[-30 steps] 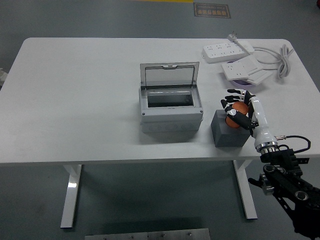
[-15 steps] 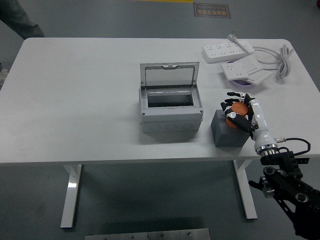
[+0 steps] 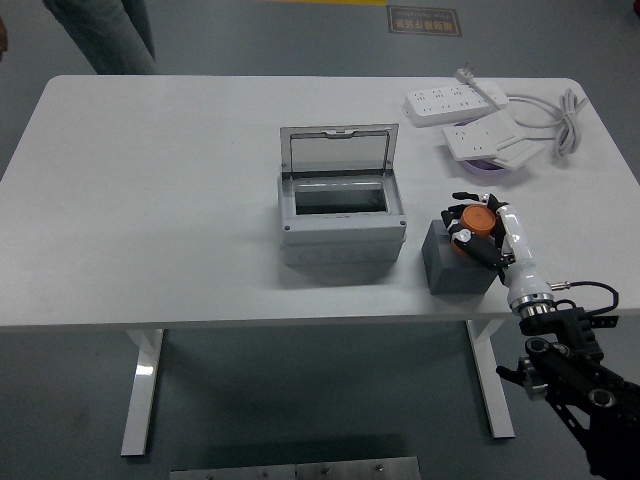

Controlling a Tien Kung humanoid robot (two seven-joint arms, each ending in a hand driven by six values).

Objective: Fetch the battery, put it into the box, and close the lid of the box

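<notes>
The right hand curls its black fingers around the orange, rounded battery, atop the matte grey block. At nine o'clock sits the grey plastic box, clear lid upright. The hand has shifted slightly nearer; a person's leg appeared far left.

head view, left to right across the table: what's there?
Grey box with its lid up → dark grey block → right hand closed on the orange battery above the block → power strips and cable, far right.
</notes>
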